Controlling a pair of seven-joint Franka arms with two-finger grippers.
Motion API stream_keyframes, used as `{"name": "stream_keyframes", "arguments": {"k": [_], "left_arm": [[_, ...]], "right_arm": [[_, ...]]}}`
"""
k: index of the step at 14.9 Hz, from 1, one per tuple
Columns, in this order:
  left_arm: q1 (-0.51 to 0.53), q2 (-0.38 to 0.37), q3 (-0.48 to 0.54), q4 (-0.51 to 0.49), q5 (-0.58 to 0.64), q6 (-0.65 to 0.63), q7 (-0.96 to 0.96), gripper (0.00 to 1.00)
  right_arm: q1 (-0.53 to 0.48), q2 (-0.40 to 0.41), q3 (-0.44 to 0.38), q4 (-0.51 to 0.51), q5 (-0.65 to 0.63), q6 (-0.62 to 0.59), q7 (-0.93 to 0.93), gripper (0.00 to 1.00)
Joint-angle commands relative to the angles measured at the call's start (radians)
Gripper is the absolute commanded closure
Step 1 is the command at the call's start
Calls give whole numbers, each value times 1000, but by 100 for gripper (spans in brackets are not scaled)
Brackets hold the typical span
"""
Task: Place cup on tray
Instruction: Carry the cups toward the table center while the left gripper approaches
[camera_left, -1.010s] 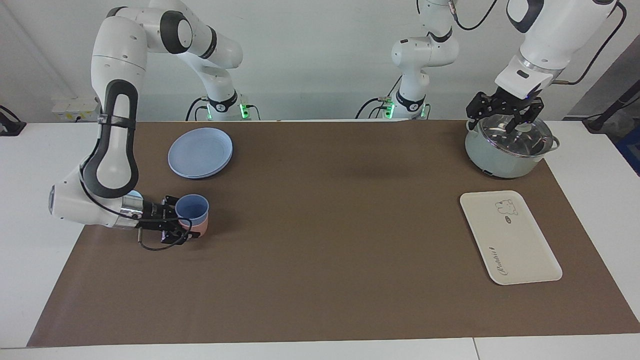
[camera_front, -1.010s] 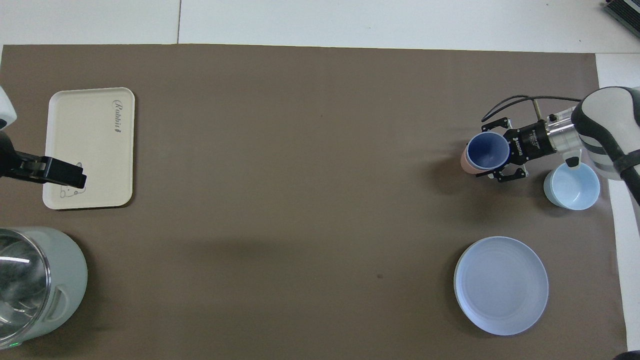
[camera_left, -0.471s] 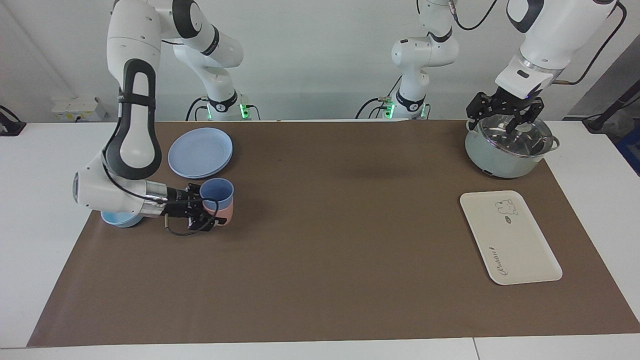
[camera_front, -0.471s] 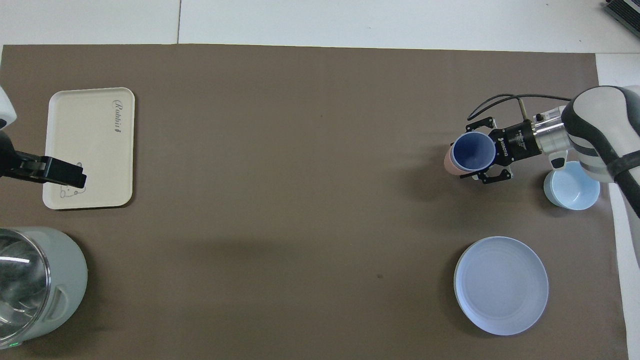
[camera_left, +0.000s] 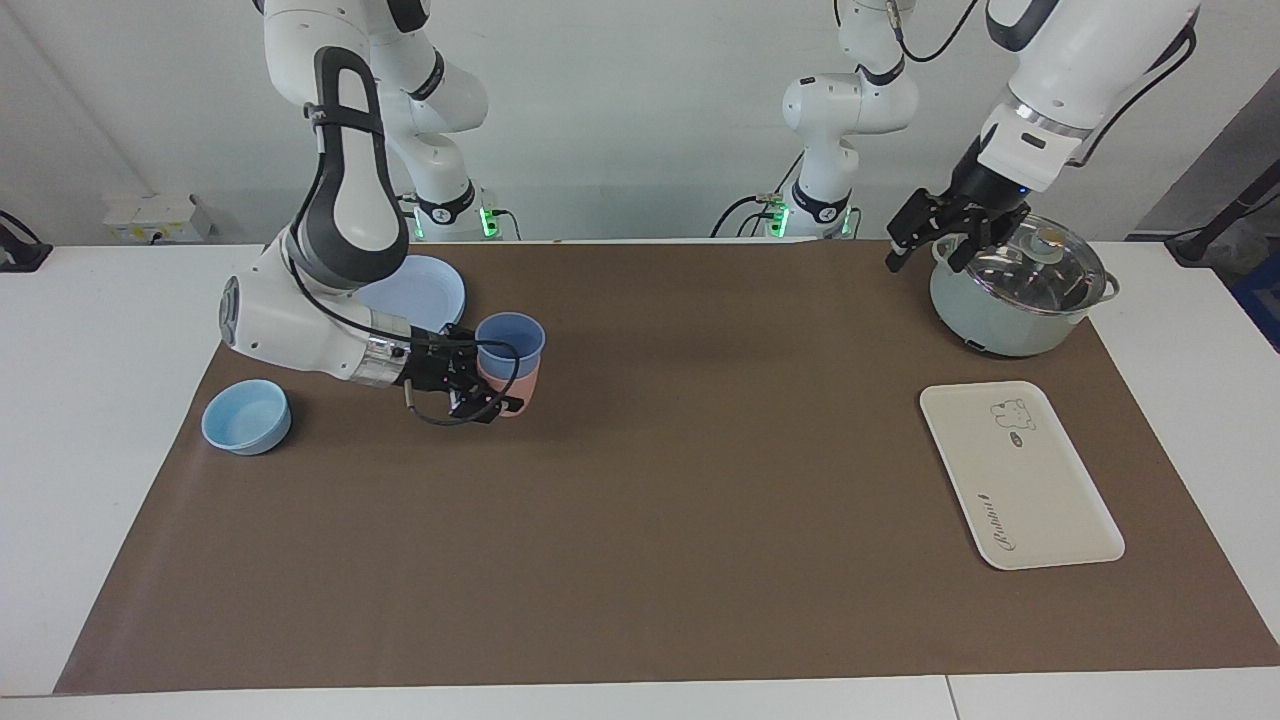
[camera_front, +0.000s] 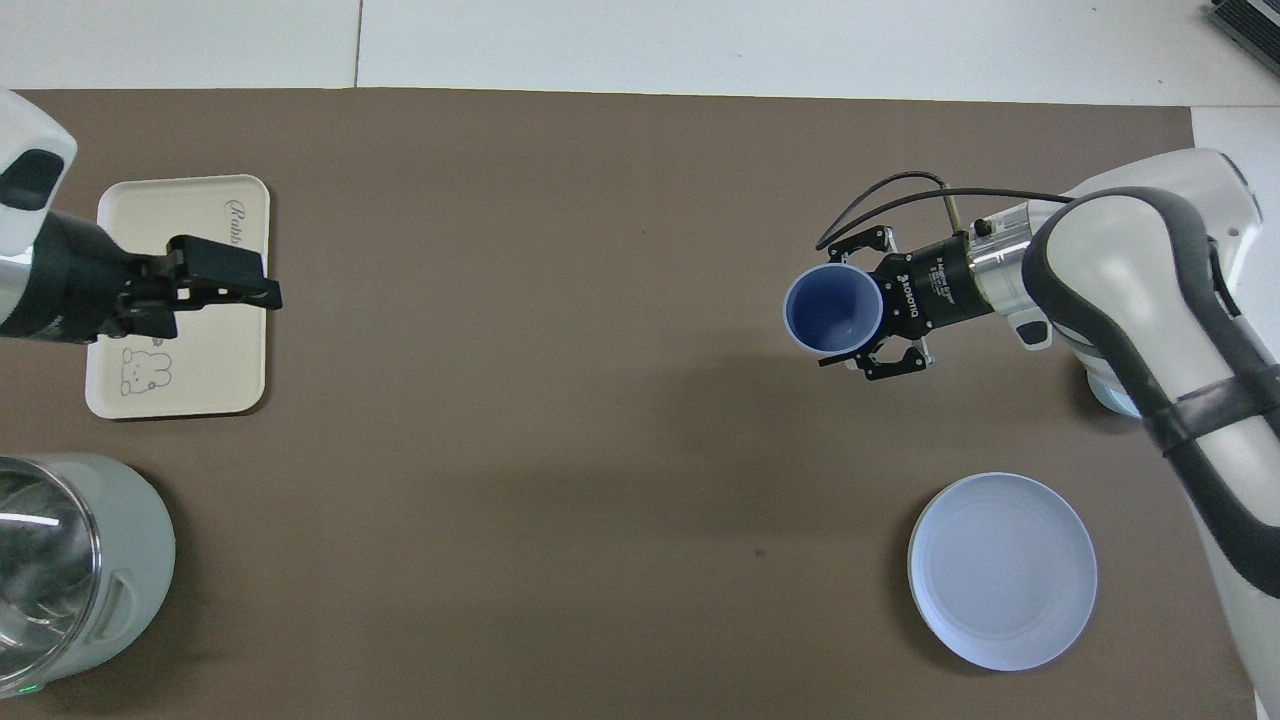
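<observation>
The periwinkle-blue cup (camera_left: 510, 335) sits nested in a salmon-pink tumbler (camera_left: 512, 388). My right gripper (camera_left: 495, 385) is shut on the stack and holds it in the air over the mat, toward the right arm's end of the table. In the overhead view the cup (camera_front: 832, 310) hides the pink tumbler, with my right gripper (camera_front: 838, 302) around it. The cream-white tray (camera_left: 1020, 475) lies flat at the left arm's end. My left gripper (camera_left: 925, 250) is open and empty in the air beside the pot; from overhead the left gripper (camera_front: 235, 290) covers part of the tray (camera_front: 200, 370).
A pale green pot with a glass lid (camera_left: 1015, 300) stands nearer to the robots than the tray. A round blue plate (camera_left: 435, 285) and a squat light-blue bowl (camera_left: 246, 417) lie at the right arm's end. A brown mat (camera_left: 700, 500) covers the table.
My right gripper has lifted the nested cups and carried them toward the table's middle, uncovering the bowl in the facing view. My left gripper has swung toward the table's middle.
</observation>
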Motion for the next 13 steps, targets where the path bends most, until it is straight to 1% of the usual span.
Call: {"name": "stream_keyframes", "arguments": {"k": [1,3,5,7,8,11,13], "left_arm": [[-139,-19,12,-51,-16,113,-218,0],[-232,-27,12,-92,-16,218,-352,0],[-306,-50,12,-164,-16,347,-444,0],[-369,-59,12,-219,-16,491,-519,0],[-401,-53,12,-224,-14,538,-561,0],[-443,-21,12,-223,-14,624,-587,0],[-458,1,12,-221,-2,629,-585,5]], "right_arm": [[56,-47,-3,-37,37,57,63,100],[73,-50,-3,-37,92,59,66,100],[102,-51,-3,-35,101,66,74,100],[147,-56,-3,-34,103,128,132,100],[164,-59,-3,-31,103,148,158,100],[176,-59,-1,-28,103,163,172,100],[194,-59,-1,-28,103,171,177,100]]}}
